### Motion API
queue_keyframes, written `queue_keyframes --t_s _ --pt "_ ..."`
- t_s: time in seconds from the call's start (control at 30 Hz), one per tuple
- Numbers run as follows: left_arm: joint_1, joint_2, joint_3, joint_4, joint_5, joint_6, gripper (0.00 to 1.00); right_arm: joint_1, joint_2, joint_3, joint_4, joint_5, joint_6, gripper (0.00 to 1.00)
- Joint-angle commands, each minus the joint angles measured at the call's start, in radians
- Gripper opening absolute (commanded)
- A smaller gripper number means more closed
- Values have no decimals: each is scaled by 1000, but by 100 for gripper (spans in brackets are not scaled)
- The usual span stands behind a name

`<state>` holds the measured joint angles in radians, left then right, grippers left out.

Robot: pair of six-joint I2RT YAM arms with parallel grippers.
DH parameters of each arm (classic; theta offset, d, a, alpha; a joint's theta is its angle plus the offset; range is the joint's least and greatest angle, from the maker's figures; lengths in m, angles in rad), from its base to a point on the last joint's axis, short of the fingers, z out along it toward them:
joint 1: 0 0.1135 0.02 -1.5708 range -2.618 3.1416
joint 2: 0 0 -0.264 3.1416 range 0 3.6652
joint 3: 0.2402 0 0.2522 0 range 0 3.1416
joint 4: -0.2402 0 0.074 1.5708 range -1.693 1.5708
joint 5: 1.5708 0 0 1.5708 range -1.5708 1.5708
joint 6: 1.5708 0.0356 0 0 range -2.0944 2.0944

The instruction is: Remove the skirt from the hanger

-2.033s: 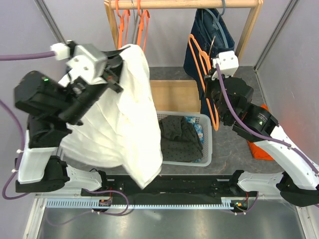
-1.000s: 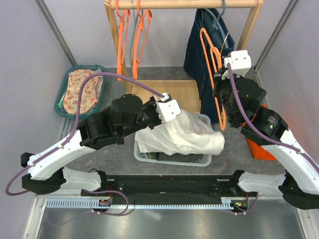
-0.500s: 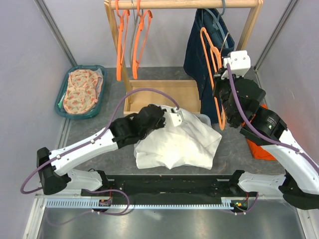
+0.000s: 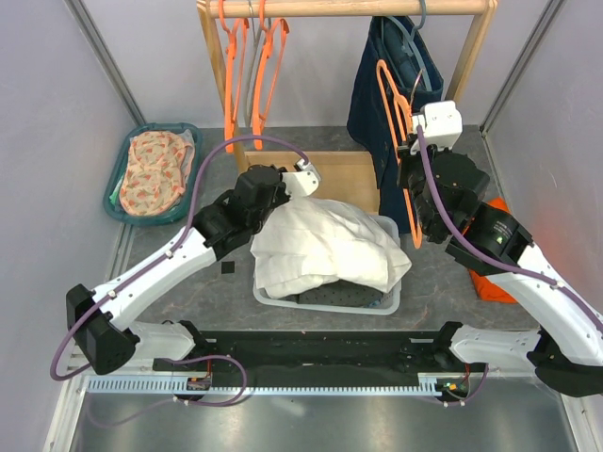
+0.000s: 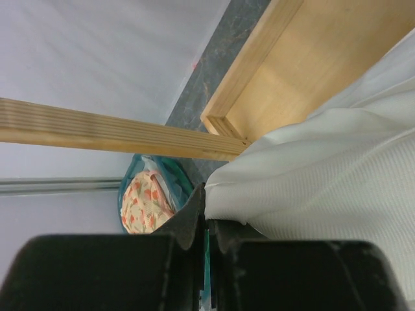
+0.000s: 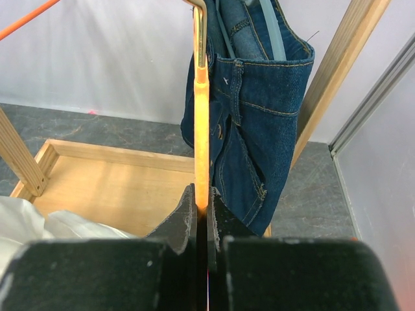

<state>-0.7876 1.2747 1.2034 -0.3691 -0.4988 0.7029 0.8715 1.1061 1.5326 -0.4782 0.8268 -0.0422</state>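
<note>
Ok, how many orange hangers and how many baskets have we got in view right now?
Orange hangers: 3 (rail hanger, second rail hanger, held hanger in the right gripper)
Baskets: 2 (teal basket, white basket under the skirt)
Total: 5

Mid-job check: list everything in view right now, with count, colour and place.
skirt: one, white, heaped over laundry basket
laundry basket: one, white, centre
dark garment: one, inside it, under skirt
teal basket: one, left, patterned cloth inside
wooden rack: one, back
rail hangers: at least two, orange, left end
denim garment: one, blue, hanging at right end
held hanger: one, orange, bare
left gripper: jaws shut on skirt's edge
right gripper: jaws shut on held hanger
</note>
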Motion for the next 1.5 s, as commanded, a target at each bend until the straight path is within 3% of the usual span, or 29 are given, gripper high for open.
queue_keyframes --t_s 0.0,0.2,0.3,0.4,0.63,0.73,0.9,1.07,1.23,1.47 --pt "45 -28 -1 91 -32 43 2 -2 -12 3 55 26 -13 0" --pt "208 -32 -28 -19 11 -121 2 -3 -15 -3 47 21 -1 0" --pt "218 -93 -68 -24 58 -138 2 -2 -17 -8 49 23 -2 0" --pt "177 -110 -62 -28 89 -157 2 -2 -9 -3 52 17 -1 0" --pt "-206 -26 19 -24 11 -157 2 -2 -15 -2 46 14 21 0" --pt "-260 52 16 19 -15 -149 2 0 -23 4 36 12 25 0" --pt "-260 182 53 50 -40 -206 2 -2 -22 20 27 14 19 0" --pt "-259 215 53 -117 123 -361 2 -2 9 41 30 17 18 0" --pt "-262 189 -75 -171 209 -430 2 -2 79 98 29 18 2 0" --pt "-260 291 -215 -118 161 -395 2 -2 185 208 20 9 15 0"
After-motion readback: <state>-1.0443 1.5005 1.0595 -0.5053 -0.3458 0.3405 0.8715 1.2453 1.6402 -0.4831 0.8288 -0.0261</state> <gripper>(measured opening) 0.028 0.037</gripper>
